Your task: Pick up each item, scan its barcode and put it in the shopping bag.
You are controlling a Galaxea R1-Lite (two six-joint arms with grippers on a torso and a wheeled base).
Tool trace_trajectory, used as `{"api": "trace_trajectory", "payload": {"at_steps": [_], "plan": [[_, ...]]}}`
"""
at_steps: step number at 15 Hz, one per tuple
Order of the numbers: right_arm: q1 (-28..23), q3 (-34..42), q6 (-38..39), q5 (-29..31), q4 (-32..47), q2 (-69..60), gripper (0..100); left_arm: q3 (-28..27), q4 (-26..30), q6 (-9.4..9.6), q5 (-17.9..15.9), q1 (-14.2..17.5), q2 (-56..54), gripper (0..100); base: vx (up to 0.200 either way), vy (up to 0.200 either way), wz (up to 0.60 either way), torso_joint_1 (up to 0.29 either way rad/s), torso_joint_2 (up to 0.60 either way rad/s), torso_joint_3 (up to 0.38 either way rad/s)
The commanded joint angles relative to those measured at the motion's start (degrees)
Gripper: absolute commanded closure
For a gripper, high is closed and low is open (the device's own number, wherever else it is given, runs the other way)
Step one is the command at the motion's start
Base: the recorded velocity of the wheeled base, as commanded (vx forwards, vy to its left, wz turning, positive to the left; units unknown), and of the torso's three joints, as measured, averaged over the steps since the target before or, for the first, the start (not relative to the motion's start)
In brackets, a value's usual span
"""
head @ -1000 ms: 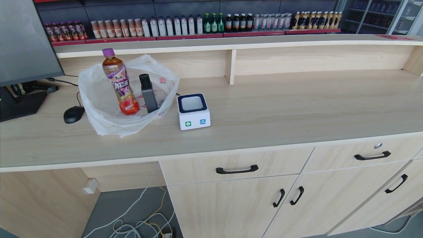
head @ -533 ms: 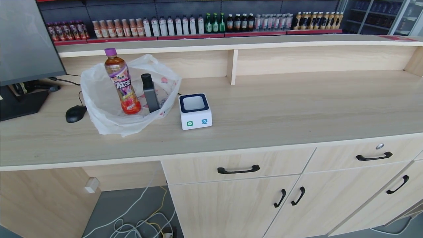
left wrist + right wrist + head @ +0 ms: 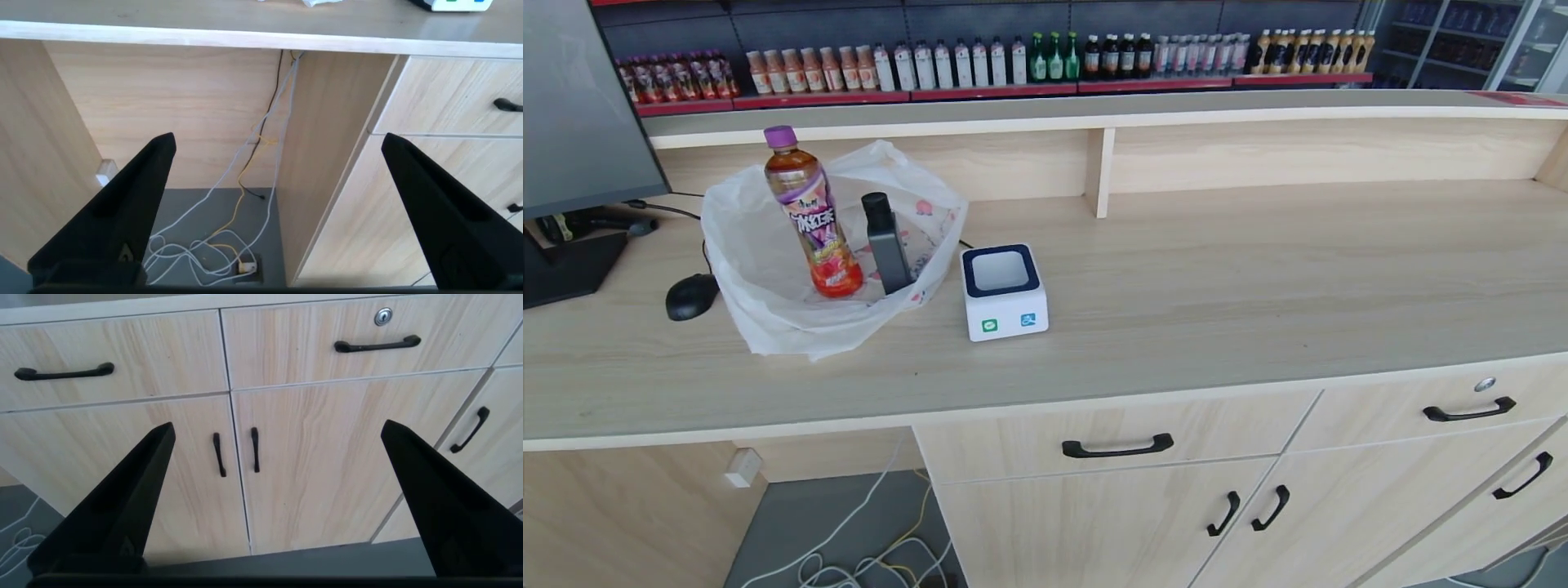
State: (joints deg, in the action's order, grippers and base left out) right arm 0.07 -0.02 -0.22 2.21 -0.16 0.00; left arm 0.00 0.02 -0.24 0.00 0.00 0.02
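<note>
Standing upright in the shopping bag (image 3: 768,322) are a tea bottle (image 3: 813,220) and a dark container (image 3: 886,245), with the scanner (image 3: 1003,290) just beside the bag. At about worktop height, the left gripper (image 3: 278,139) and right gripper (image 3: 278,425) hang wide-jawed and empty, facing the cabinet front (image 3: 310,457).

Worktop (image 3: 1217,302) matt pale wood-grain; shopping bag (image 3: 760,278) thin crinkled translucent plastic, slight sheen; bottle (image 3: 810,220) clear glossy plastic w/ shiny label; scanner (image 3: 1006,312) smooth white plastic; drawer handles (image 3: 1117,448) matt blk.
</note>
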Motion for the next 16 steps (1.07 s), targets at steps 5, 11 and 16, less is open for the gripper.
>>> {"api": "trace_trajectory", "payload": {"at_steps": [5, 11, 16], "plan": [[0.0, 0.0, -0.2, 0.0, 0.0, 0.1, 0, 0.0, 0.0, -0.11, 0.0, 0.0, 0.0, 0, 0.0, 0.0, 0.0, 0.0, 0.0, 0.0], [-0.1, 0.0, -0.3, 0.0, 0.0, 0.1, 0, 0.0, 0.0, -0.02, 0.0, 0.0, 0.0, 0, 0.0, 0.1, 0.0, -0.001, 0.0, 0.002], [-0.1, 0.0, -0.4, 0.0, 0.0, 0.1, 0, 0.0, 0.0, -0.02, 0.0, -0.1, 0.0, 0, 0.0, 0.0, 0.0, 0.0, 0.0, 0.0]]}}
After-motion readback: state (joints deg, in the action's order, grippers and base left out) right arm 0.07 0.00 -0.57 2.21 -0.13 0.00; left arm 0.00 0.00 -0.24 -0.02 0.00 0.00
